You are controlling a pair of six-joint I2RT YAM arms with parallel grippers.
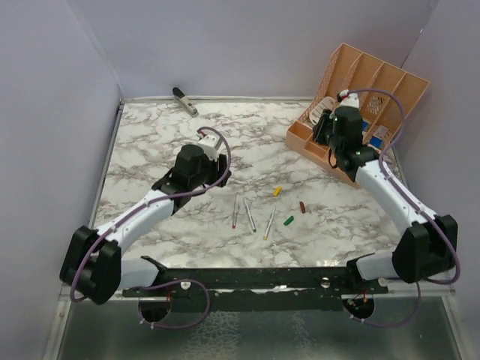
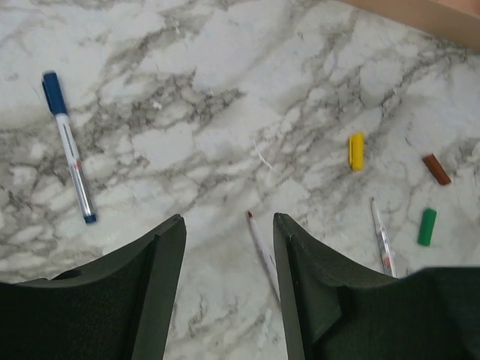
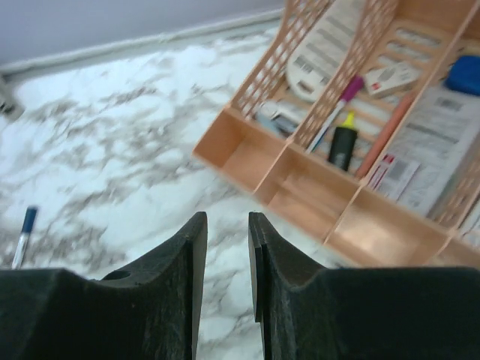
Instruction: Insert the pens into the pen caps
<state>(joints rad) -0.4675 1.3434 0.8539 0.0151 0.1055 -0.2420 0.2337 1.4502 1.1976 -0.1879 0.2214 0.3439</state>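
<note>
Toward desk [image 1: 150, 135] front edge: thin silvery red-tipped pen [image 2: 262, 251], pickup pending, below spread left fingers [image 2: 150, 300]; next lower, pinch. Right fingers [image 3: 172, 300] slightly parted, empty.

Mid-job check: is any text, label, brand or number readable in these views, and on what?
No text is readable in any view.
Print on the white card in the organizer: blurred.
Marks on the small box: blurred.
Print on the paper sheet: too small.
Marks on the blue-capped pen: too small.
</note>
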